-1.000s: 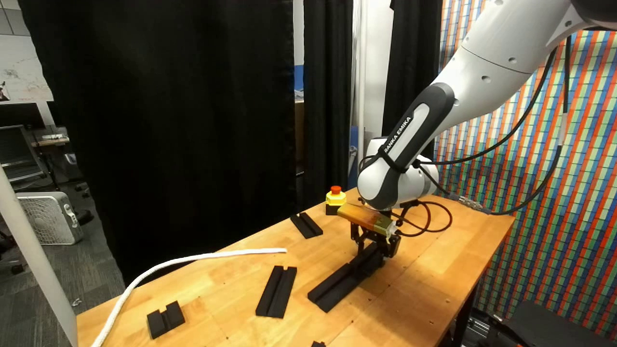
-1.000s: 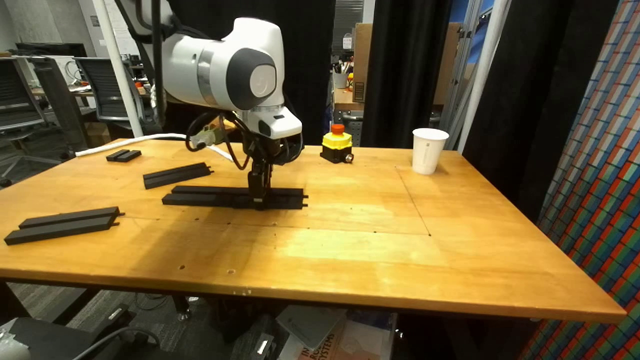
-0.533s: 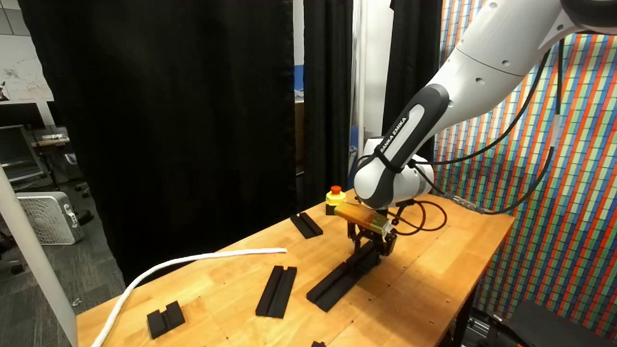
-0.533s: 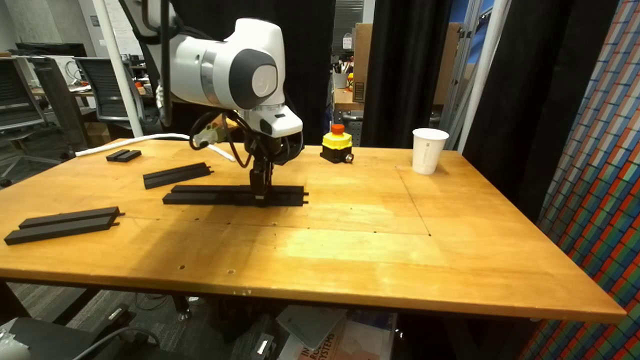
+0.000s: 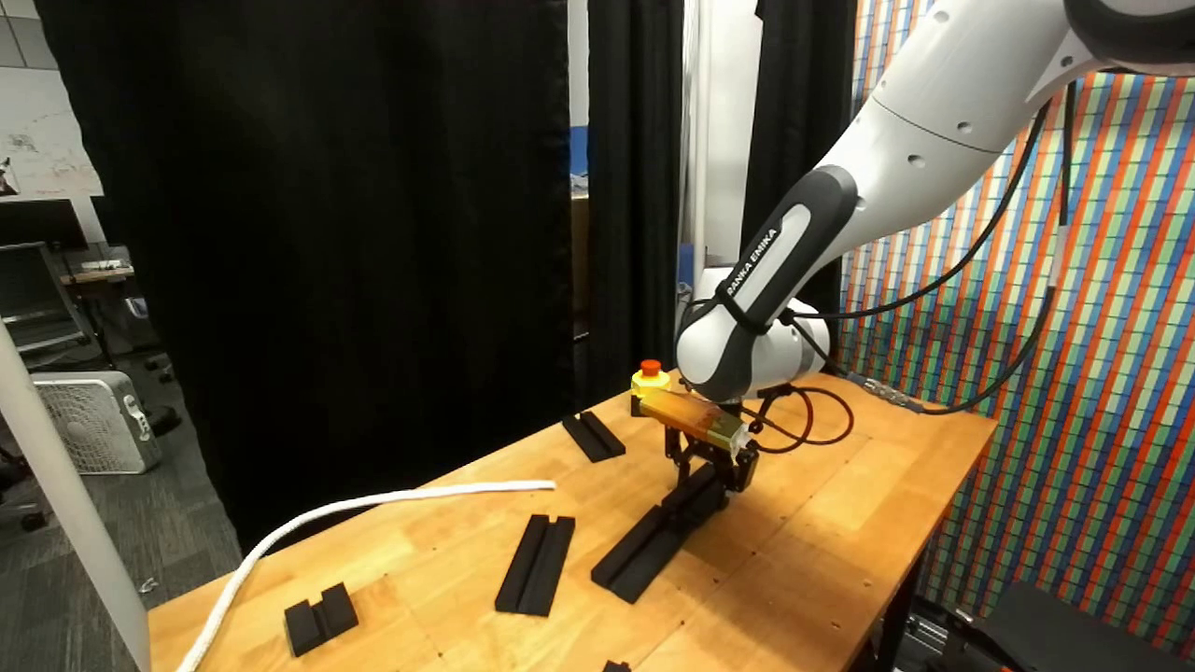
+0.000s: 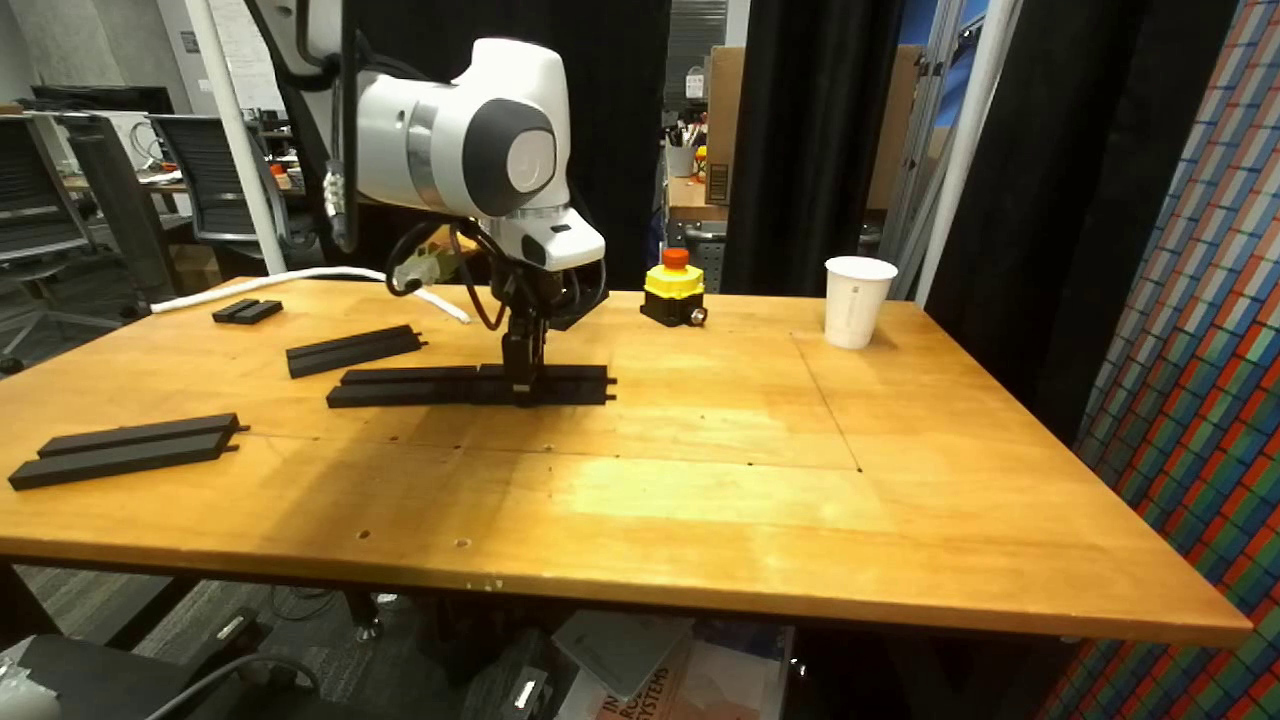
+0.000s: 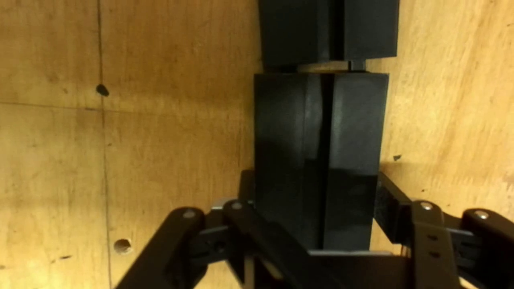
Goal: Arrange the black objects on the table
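Several flat matte-black grooved blocks lie on the wooden table (image 6: 700,540). My gripper (image 7: 315,196) is shut on one black block (image 7: 357,120), one finger at each long side. In both exterior views the gripper (image 5: 705,483) (image 6: 523,390) is low over this block (image 5: 686,501) (image 6: 580,385). Another black block (image 7: 371,28) (image 5: 639,555) (image 6: 400,393) lies end to end with it, slightly offset sideways. A narrow gap with a small peg shows between them. Other black blocks lie apart (image 5: 537,565) (image 5: 320,618) (image 5: 594,436) (image 6: 130,452).
A red-and-yellow button box (image 6: 674,288) stands behind the gripper. A white paper cup (image 6: 858,305) stands near the far edge. A white cable (image 5: 373,501) runs along the table's edge. Another black piece (image 5: 616,666) is cut off at the frame's bottom.
The gripper and the held block have moved slightly left in an exterior view, sideways to the block's length. The adjoining block has shifted a little the same way. The other blocks stay still.
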You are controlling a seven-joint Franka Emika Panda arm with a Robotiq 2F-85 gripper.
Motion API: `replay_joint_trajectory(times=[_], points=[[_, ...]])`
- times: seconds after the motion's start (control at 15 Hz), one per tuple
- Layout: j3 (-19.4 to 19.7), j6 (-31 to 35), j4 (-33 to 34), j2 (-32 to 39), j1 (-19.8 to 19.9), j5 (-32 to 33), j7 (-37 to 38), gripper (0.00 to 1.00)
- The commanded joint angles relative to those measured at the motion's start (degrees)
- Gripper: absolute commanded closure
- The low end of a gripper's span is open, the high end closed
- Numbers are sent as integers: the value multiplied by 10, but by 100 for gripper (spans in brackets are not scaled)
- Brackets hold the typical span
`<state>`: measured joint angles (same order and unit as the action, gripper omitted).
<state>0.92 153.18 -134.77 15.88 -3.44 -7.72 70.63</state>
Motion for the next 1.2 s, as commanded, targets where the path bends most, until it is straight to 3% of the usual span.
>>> replay_joint_trajectory(times=[0.0,0.67,1.13], points=[[-9,-9,28,24,-1,-25,-29,55],[-29,-37,71,55,2,-67,-121,55],[-18,-67,94,61,-6,-54,-128,55]])
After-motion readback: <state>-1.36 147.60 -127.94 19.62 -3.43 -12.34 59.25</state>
